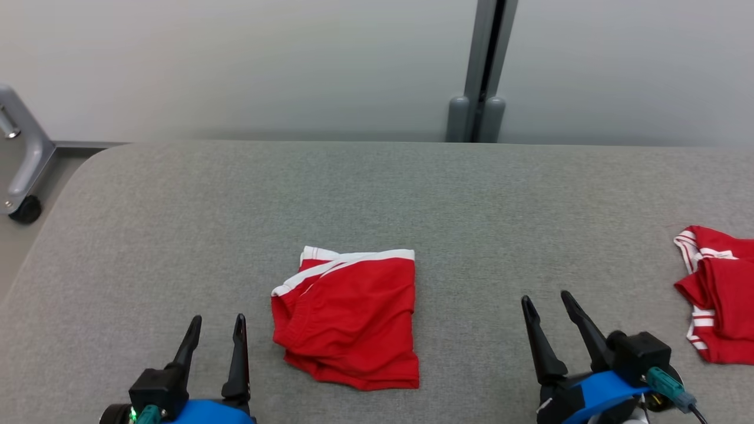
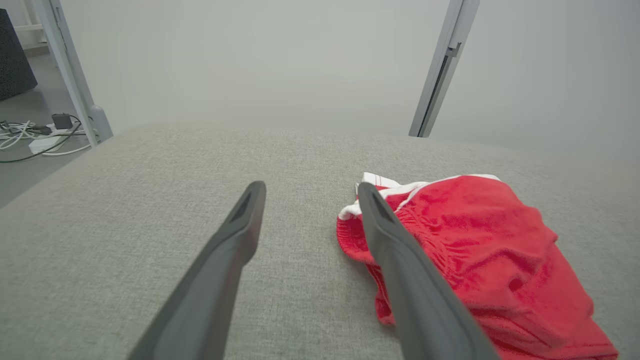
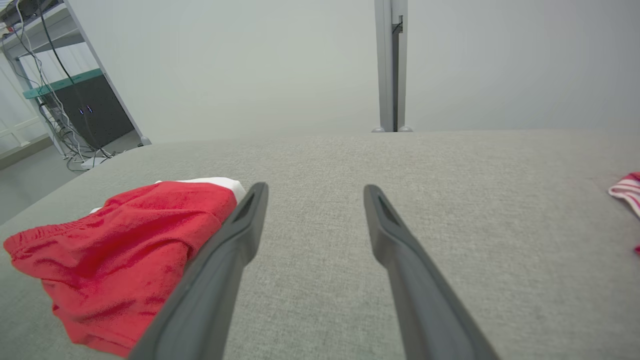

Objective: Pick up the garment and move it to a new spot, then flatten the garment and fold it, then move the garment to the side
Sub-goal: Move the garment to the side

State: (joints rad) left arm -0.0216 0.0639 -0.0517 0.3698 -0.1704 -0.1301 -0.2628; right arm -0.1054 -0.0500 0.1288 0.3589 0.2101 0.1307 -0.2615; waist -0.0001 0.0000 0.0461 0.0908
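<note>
The garment (image 1: 347,321) is a pair of red shorts with white trim, lying folded into a rough rectangle on the grey table (image 1: 377,194), a little left of the middle near the front. My left gripper (image 1: 217,319) stands open just left of it, empty. My right gripper (image 1: 546,297) stands open to its right, a hand's width away, also empty. In the left wrist view the garment (image 2: 480,255) lies right of my open fingers (image 2: 235,235). Seen from the right wrist, the garment (image 3: 125,250) lies left of the open fingers (image 3: 385,230).
A second red garment with white stripes (image 1: 716,291) lies folded at the table's right edge; its tip (image 3: 627,192) shows in the right wrist view. A grey post (image 1: 480,70) stands behind the table. A wheeled stand leg (image 1: 20,159) is at the far left.
</note>
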